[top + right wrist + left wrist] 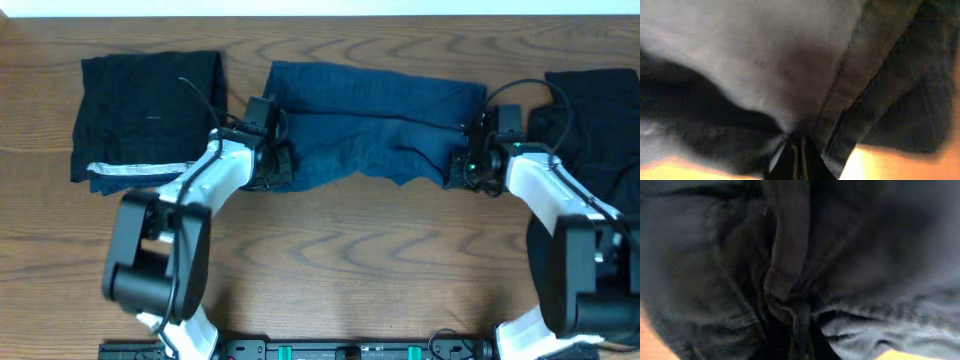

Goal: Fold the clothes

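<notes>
A dark blue garment (375,125) lies spread across the back middle of the table, partly folded. My left gripper (277,165) is shut on its left end; the left wrist view is filled with bunched blue cloth (790,280), the fingers hidden in it. My right gripper (468,170) is shut on the garment's right end; the right wrist view shows the closed fingertips (799,155) pinching cloth (765,60) above the table.
A folded black garment with a white stripe (145,115) lies at the back left. A black garment pile (590,120) lies at the far right. Bare wooden table (370,260) stretches in front of the garment.
</notes>
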